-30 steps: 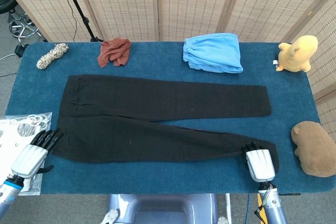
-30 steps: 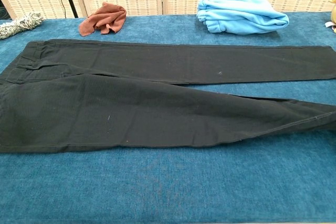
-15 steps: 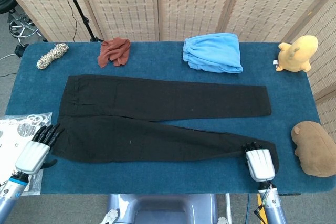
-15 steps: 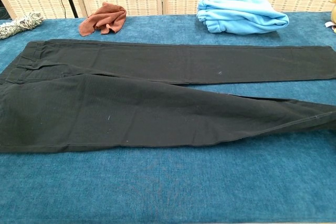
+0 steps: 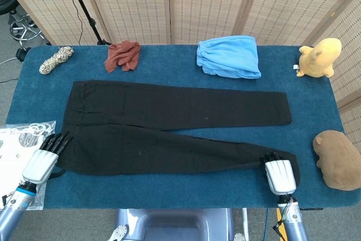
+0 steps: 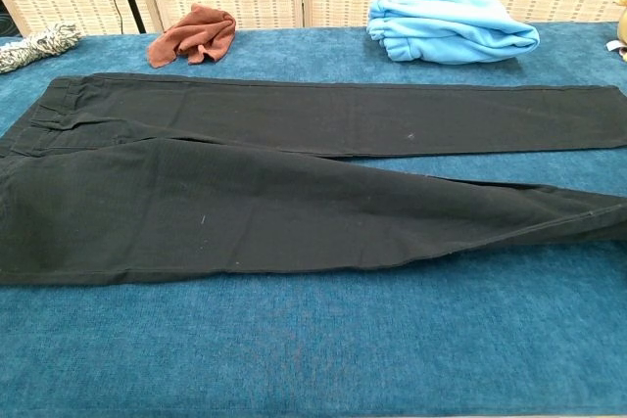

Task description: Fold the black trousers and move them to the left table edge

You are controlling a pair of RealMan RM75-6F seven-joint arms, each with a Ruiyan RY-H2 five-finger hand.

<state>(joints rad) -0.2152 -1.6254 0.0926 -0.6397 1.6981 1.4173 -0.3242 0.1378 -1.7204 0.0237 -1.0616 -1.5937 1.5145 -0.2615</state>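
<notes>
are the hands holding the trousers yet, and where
Cannot tell for sure. The right hand lies on the near leg's cuff of the black trousers; the left hand touches their near waist corner. The right hand's fingers are curled nearly shut.

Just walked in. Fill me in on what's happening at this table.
A two-armed robot is set to fold the black trousers, which lie flat and unfolded on the blue table. Its left hand is at the waist end's near corner and its right hand at the near leg's cuff. Whether either grips the cloth is unclear. No fold is made yet.
</notes>
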